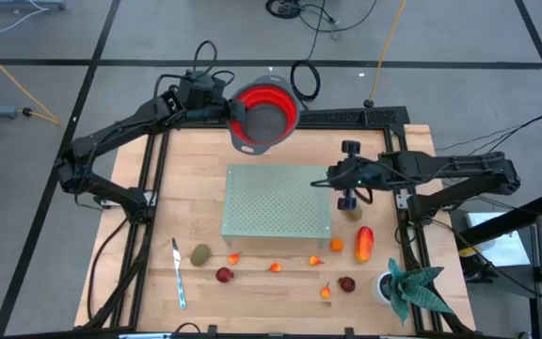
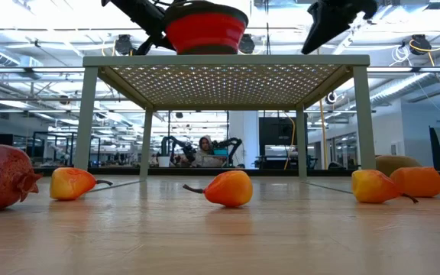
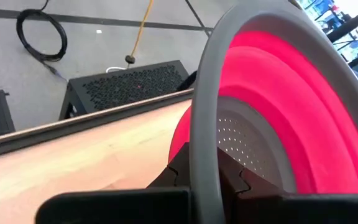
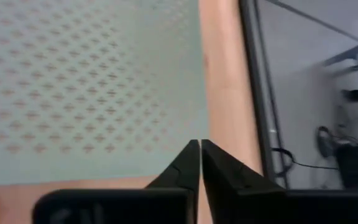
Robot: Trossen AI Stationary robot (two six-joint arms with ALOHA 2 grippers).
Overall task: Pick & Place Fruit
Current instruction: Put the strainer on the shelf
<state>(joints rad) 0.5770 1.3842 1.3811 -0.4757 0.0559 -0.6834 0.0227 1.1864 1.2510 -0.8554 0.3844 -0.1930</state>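
A red collapsible colander [image 1: 263, 115] with a grey rim hangs above the table's far edge, held by my left gripper [image 1: 231, 113]; the low view shows it [image 2: 205, 27] higher than the stand's top. My right gripper [image 4: 199, 155] is shut on nothing, above the right edge of the pale green perforated stand [image 1: 278, 200]. The fruit lies near the table's near edge: a kiwi [image 1: 200, 253], a longer red-orange piece [image 1: 363, 242], two dark red round ones [image 1: 224, 275] [image 1: 346, 283], and several tiny orange ones [image 1: 276, 266]. My left gripper pinches the colander's grey rim [image 3: 205, 163] on the side nearest the arm, one finger [image 3: 176, 174] outside the bowl and the other [image 3: 247, 182] inside it. The fingers come slanting down from the table's left. The colander is lifted clear of the table, its open side up.
A silver knife [image 1: 178, 273] lies left of the kiwi. A green leafy plant in a white pot [image 1: 405, 287] stands at the near right corner. Black frame rails [image 1: 153, 179] run along the table's sides. Bare wood shows left of the stand.
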